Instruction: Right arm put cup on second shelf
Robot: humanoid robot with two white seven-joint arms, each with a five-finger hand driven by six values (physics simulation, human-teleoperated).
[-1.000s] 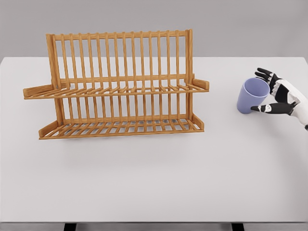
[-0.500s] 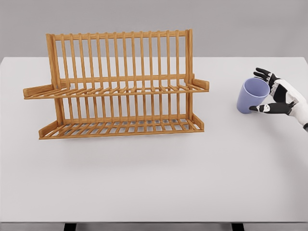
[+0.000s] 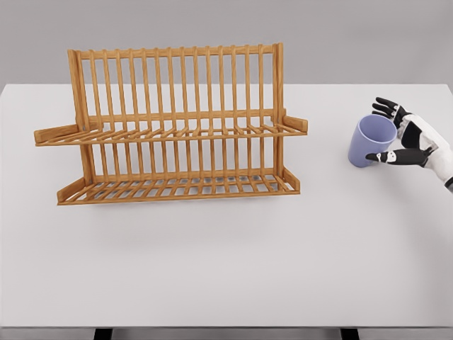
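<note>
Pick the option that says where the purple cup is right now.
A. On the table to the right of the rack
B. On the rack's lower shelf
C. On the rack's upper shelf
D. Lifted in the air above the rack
A: the purple cup stands on the white table, right of the wooden rack, with the right hand open around it.

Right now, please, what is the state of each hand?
Left hand: not in view.
Right hand: open, fingers spread beside the purple cup, not gripping it.
</note>
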